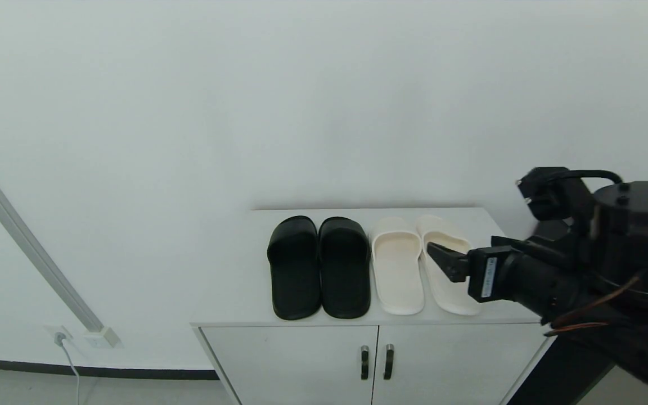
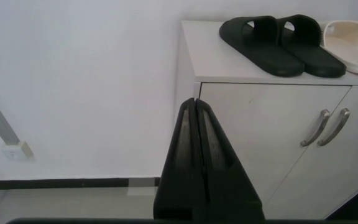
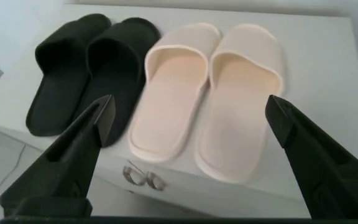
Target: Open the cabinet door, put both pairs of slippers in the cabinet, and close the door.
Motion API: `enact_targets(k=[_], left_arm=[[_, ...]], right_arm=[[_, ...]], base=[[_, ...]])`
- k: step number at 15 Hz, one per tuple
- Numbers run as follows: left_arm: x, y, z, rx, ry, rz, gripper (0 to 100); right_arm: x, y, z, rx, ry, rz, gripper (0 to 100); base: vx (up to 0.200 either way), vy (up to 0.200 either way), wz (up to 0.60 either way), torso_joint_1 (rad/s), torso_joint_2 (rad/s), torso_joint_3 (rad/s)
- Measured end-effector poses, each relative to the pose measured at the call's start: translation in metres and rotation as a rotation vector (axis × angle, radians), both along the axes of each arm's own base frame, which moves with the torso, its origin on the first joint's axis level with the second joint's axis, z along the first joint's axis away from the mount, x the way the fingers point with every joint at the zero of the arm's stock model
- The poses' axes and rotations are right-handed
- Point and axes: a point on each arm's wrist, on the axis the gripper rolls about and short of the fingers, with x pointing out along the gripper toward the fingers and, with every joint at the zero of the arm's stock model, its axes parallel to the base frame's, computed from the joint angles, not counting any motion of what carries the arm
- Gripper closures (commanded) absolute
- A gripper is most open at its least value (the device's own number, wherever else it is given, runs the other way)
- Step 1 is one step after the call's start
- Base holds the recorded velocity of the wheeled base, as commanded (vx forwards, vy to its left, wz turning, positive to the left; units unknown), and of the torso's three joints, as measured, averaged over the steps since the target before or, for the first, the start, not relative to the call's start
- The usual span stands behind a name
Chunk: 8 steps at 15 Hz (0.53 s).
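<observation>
On top of the cabinet [image 1: 279,360], both doors shut and its inside hidden, lie four slippers: one black pair [image 1: 319,267] and one cream pair [image 1: 408,264], side by side. Two handles [image 1: 376,361] flank the door seam. The right pincer [image 3: 314,177] hangs spread wide above the cream pair. The left pincer [image 2: 195,102] is clenched on nothing, before the cabinet front.

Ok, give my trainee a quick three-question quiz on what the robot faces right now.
1. True or false: both cabinet doors are shut.
2. Which pair lies nearer the right hand? A) black slippers B) white slippers
3. Fill in: the left hand is ____ (open/shut).
Key: 1 true; 2 B; 3 shut.
</observation>
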Motion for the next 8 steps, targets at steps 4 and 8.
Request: enact_targets(k=[4,8], left_arm=[[0.0,0.0,0.0,-0.001,0.0,0.001,100],[0.0,0.0,0.0,-0.001,0.0,0.001,100]], right_arm=[[0.03,0.028,-0.033,-0.048,0.023,-0.075,0],[0.061,0.046,-0.053,-0.069,0.029,-0.148,0]], base=[[0.0,0.0,0.0,0.0,0.0,0.0],[0.0,0.0,0.0,0.0,0.0,0.0]])
